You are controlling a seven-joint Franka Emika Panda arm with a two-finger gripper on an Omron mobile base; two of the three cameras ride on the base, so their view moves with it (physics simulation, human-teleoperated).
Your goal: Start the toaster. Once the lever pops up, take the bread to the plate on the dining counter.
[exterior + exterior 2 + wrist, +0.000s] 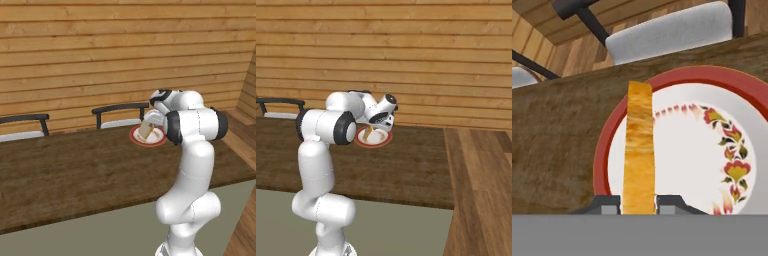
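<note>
With the bread [640, 150] pinched edge-on between the closed fingers of the gripper [639, 202], the carry looks nearly over: the slice hangs just above the plate [682, 165] at centre frame, on the dining counter [75, 175] (toasting evidently done). Next move, I judge: lower, then release it flat onto the plate's white face.

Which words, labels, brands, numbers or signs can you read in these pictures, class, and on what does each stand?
None: no writing can be read anywhere.
The plate bears only a red rim and a painted flower pattern, no letters.
The bread held in the gripper, the dining counter, the chairs and the plank wall are unmarked.
</note>
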